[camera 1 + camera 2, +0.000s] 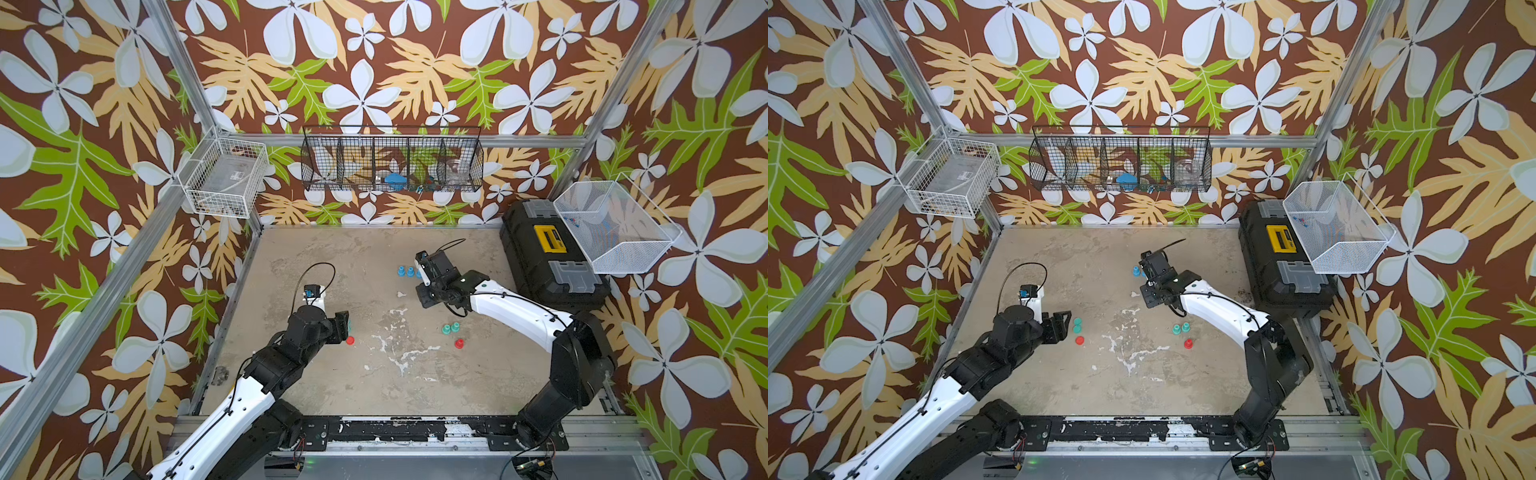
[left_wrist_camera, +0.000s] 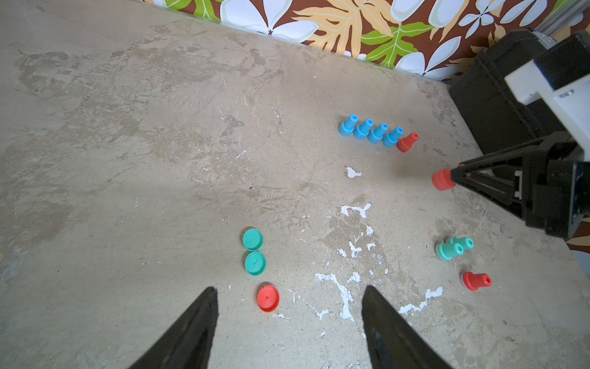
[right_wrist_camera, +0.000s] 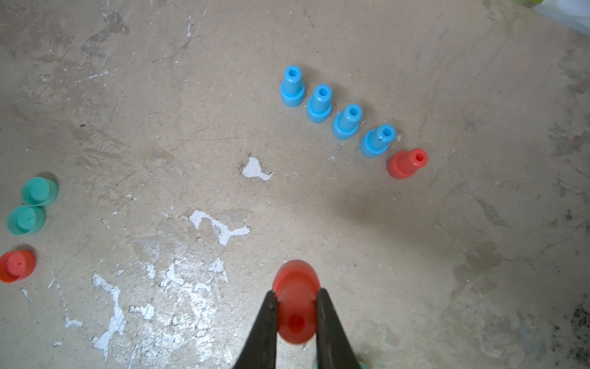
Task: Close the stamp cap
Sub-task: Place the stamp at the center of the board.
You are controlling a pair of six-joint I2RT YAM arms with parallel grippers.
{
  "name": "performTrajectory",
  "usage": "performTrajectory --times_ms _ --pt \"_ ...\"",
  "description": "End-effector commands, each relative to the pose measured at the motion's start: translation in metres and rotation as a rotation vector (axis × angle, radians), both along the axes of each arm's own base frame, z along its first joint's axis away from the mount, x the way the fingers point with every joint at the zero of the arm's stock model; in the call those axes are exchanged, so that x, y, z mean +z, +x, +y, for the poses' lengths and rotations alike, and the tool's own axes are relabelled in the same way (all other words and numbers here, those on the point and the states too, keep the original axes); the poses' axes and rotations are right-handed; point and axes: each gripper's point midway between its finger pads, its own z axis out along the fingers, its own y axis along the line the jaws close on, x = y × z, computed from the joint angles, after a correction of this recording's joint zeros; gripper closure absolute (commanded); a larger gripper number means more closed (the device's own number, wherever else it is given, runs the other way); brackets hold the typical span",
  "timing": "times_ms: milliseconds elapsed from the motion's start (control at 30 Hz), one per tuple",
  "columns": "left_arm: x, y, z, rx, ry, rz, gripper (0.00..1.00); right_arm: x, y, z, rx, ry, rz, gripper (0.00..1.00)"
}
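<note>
The right end effector (image 3: 297,292) pinches a red stamp (image 3: 296,314), seemingly capped, above the bench (image 3: 159,96) by the far-edge row of four blue stamps (image 3: 319,103) and another red stamp (image 3: 407,163), likely finished. Not yet closed: two teal stamps (image 2: 448,250) and a bare red stamp (image 2: 475,281) toward the right edge. The teal caps (image 2: 255,263) and a red cap (image 2: 268,298) wait near the left edge, by the spread left end effector (image 2: 289,289).

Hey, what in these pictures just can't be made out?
- Red stamp between the jaws of the right gripper: hidden under that wrist in both top views.
- Blue stamps: the same wrist covers part of the row in both top views.
- Teal caps: mostly behind the left gripper in a top view.
- Black wire basket: contents too small and blurred in both top views.
</note>
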Motion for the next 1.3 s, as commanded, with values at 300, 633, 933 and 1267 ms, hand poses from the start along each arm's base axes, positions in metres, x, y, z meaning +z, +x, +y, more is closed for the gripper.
performTrajectory --times_ms 300,633,933,1267 --pt "0.001 0.000 0.001 -0.002 0.006 0.000 0.27 -0.002 0.032 -0.050 -0.092 -0.014 -0.001 0.84" --pt "0.000 0.000 0.000 -0.003 0.007 0.001 0.27 -0.025 0.056 -0.073 -0.170 -0.029 0.028 0.84" --pt "0.001 0.000 0.000 -0.003 0.005 -0.002 0.27 -0.045 0.080 -0.089 -0.223 -0.038 0.054 0.85" --pt "0.002 0.000 0.001 -0.002 0.005 -0.003 0.27 -0.061 0.096 -0.092 -0.244 -0.041 0.071 0.86"
